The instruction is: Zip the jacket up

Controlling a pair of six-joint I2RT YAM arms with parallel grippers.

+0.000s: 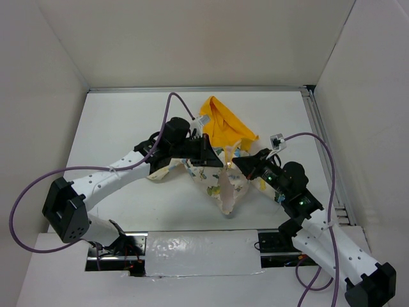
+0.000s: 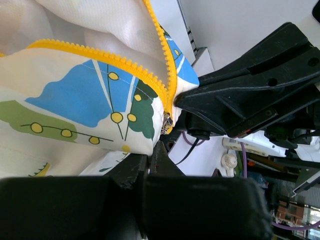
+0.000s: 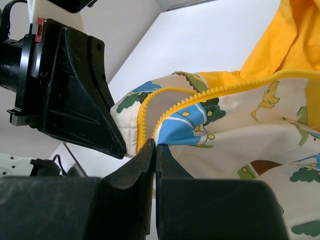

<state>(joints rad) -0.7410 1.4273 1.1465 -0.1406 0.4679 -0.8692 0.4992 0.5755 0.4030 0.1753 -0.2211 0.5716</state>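
Note:
The jacket (image 1: 223, 182) lies bunched at mid-table, cream with blue and green prints, its yellow hood (image 1: 223, 126) toward the back. My left gripper (image 1: 216, 158) is shut on the jacket's lower front edge (image 2: 100, 100), just below the yellow zipper strip (image 2: 150, 82) and its metal slider (image 2: 166, 123). My right gripper (image 1: 245, 167) faces it from the right and is shut on the other front edge (image 3: 240, 130), beside the zipper teeth (image 3: 200, 97). The two grippers stand nearly tip to tip; each shows in the other's wrist view as a black shape. Part of the fabric is lifted off the table.
White walls enclose the white table (image 1: 128, 121) at the back and both sides. A metal rail (image 1: 324, 147) runs along the right edge. Purple cables (image 1: 167, 112) arc over both arms. A small white camera mount on my right gripper shows right of the hood.

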